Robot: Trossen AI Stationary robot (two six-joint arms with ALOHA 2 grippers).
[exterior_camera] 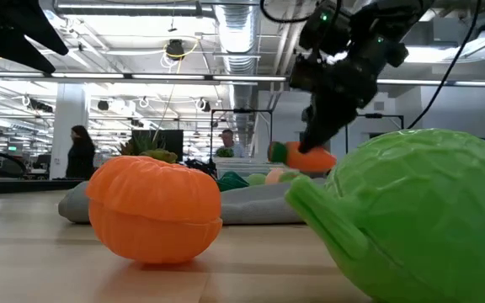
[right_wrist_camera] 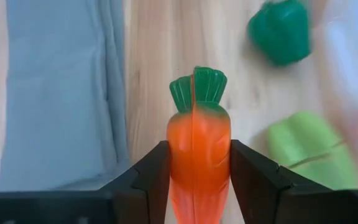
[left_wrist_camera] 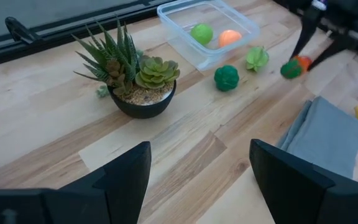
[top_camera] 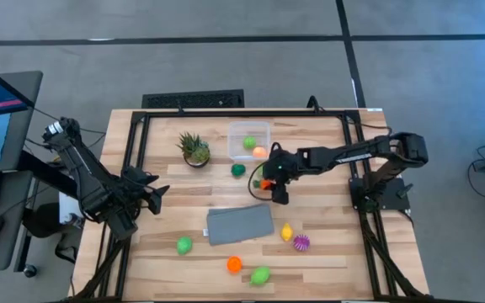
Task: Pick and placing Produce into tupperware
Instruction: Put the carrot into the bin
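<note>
Grey floor point(top_camera: 226, 59), exposed ceiling ducts point(exterior_camera: 226, 21)

I see bare wood between the cloth point(top_camera: 240, 224) and tub point(top_camera: 249, 140), except a green pepper point(top_camera: 238, 169) and pale green piece point(left_wrist_camera: 257, 58). Plant point(top_camera: 194, 149) stands off the tub's left side.

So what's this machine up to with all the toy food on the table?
It is sorting toy produce into a clear tub. The right gripper is shut on a toy carrot, held beside the grey cloth and near the tub. The tub already holds a green piece and an orange one. A dark green pepper lies close by, and several more pieces wait past the cloth. The left gripper hangs idle on the table's other side, facing a potted plant.
</note>
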